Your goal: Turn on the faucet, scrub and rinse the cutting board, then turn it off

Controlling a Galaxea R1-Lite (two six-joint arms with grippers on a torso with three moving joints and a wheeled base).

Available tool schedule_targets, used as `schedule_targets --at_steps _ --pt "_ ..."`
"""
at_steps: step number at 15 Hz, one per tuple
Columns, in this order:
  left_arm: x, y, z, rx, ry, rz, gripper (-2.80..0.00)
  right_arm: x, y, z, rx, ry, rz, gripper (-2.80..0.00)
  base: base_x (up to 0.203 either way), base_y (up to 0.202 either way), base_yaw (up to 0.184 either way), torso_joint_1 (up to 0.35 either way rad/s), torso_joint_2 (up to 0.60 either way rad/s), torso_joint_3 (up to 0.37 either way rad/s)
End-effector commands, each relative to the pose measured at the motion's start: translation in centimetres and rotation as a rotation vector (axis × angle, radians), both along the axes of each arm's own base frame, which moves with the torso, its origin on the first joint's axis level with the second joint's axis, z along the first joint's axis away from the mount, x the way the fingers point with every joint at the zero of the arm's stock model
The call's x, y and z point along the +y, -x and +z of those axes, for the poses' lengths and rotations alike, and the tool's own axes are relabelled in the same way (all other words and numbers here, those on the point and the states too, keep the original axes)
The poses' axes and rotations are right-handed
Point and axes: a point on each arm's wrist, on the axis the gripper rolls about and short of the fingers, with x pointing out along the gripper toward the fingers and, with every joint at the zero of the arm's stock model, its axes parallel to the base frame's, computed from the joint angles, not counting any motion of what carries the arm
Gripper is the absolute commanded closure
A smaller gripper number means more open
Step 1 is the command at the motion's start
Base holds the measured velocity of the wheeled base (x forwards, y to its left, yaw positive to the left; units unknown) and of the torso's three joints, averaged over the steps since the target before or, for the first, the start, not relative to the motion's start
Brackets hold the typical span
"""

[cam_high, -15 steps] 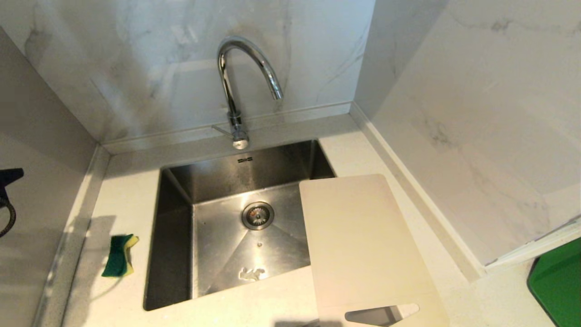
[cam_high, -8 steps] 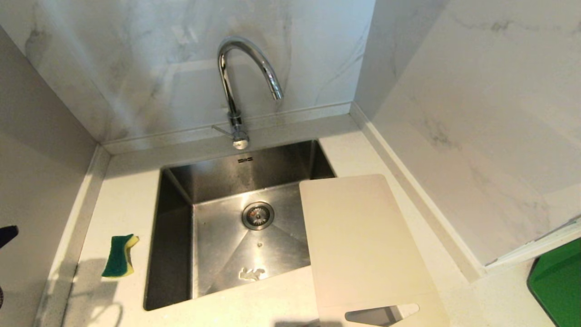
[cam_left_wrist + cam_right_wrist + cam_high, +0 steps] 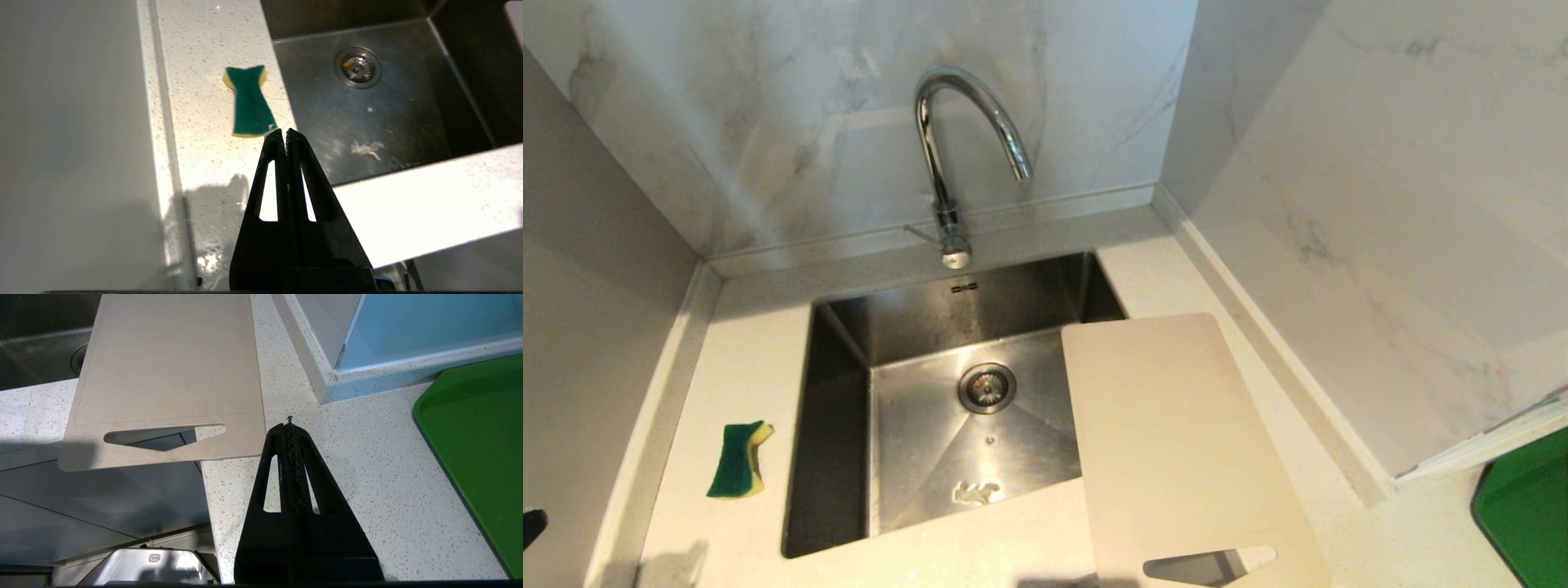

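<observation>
The chrome faucet stands behind the sink, and no water comes from its spout. The cream cutting board lies flat on the counter right of the sink. One of its far corners hangs over the basin, and its handle slot sticks out past the counter's front edge. My left gripper is shut and empty, hovering over the counter just short of a green-and-yellow sponge; only a dark tip of it shows in the head view. My right gripper is shut and empty, beside the board's slot end.
The sponge lies on the counter strip left of the sink, close to the side wall. A white scrap sits on the sink floor near the drain. A green tray lies at the far right. Marble walls enclose the corner.
The left arm's dark part at the head view's left edge has sunk from mid-height to the lower corner, and its shadow on the counter has slid down with it. Board, sponge and faucet are unmoved.
</observation>
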Motion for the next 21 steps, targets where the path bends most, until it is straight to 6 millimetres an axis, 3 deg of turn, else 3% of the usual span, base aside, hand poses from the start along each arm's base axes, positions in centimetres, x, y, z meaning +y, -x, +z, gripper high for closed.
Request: schedule_targets --at_steps 1,9,21 --pt "-0.4 1.3 -0.7 -0.045 -0.003 -0.011 0.0 0.0 0.0 0.0 0.001 0.001 0.0 0.0 0.0 0.0 0.0 0.0 0.0 0.0" --pt "-1.3 4.9 -3.3 -0.07 -0.005 -0.088 0.0 0.0 0.0 0.0 0.001 -0.001 -0.001 0.0 0.0 0.0 0.0 0.0 0.0 0.0" --pt "-1.6 4.9 -3.9 -0.107 0.036 -0.328 0.0 0.0 0.0 0.0 0.001 -0.002 0.0 0.0 0.0 0.0 0.0 0.0 0.0 0.0"
